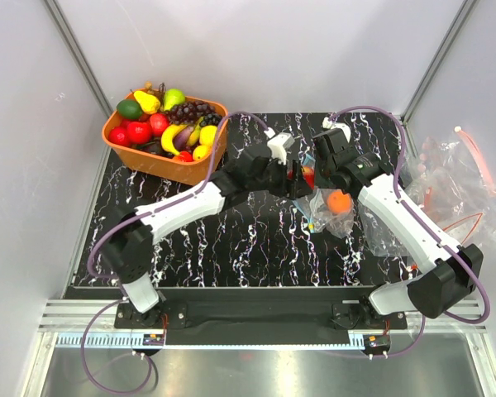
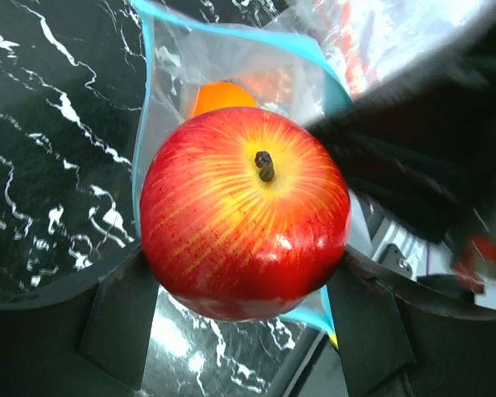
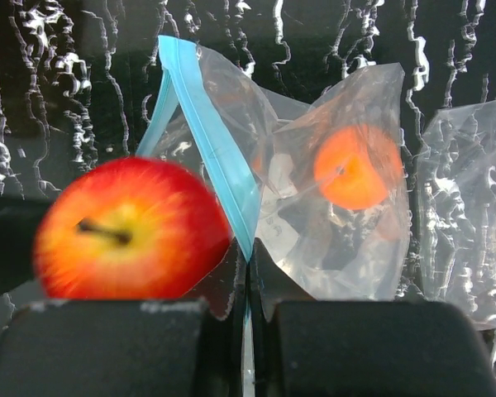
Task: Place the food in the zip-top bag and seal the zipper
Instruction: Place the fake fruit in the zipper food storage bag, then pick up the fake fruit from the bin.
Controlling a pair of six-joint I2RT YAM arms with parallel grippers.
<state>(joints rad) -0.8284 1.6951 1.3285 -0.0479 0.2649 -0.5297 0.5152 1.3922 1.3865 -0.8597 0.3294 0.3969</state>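
Glossy red toy apple [image 2: 244, 211] is gripped by left jaws at mouth of clear plastic bag [image 3: 347, 265] w/ orange fruit [image 3: 355, 165] inside; light blue zipper strip [image 3: 211, 157] is pinched by right jaws.

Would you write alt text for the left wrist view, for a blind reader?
The left gripper holds a red apple at the open mouth of a clear bag with a blue zipper. An orange shows inside the bag, over a black marbled table.
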